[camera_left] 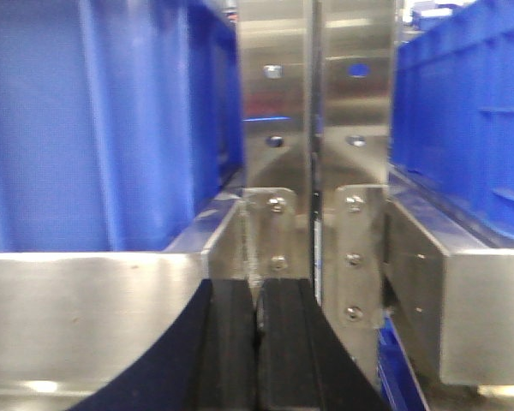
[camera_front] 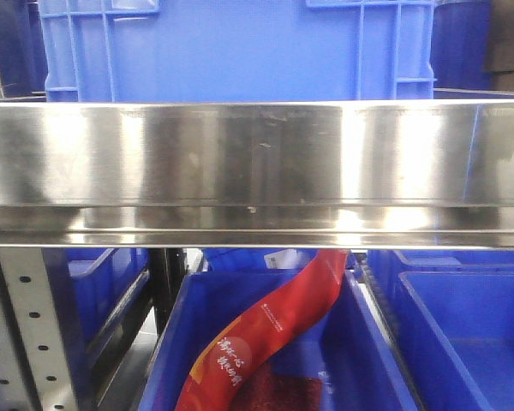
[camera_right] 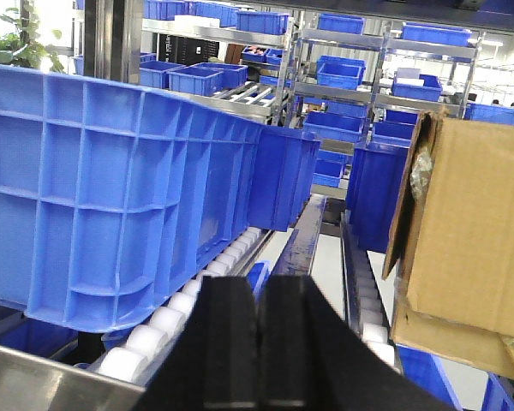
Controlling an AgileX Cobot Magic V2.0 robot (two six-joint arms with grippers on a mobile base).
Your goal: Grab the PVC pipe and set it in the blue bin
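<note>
Black, flat-padded left claw and right claw

A warehouse or logistics storage hall is shown. Stainless-steel flow racks are seen, fitted with white roller tracks on which a large blue plastic crate is carried, up and to the left of the fingers. A brown cardboard carton is set to their right. Beyond the fingers, further shelving is stacked with many small blue bins. A perforated steel upright and lower crates are visible in the front view.
</note>
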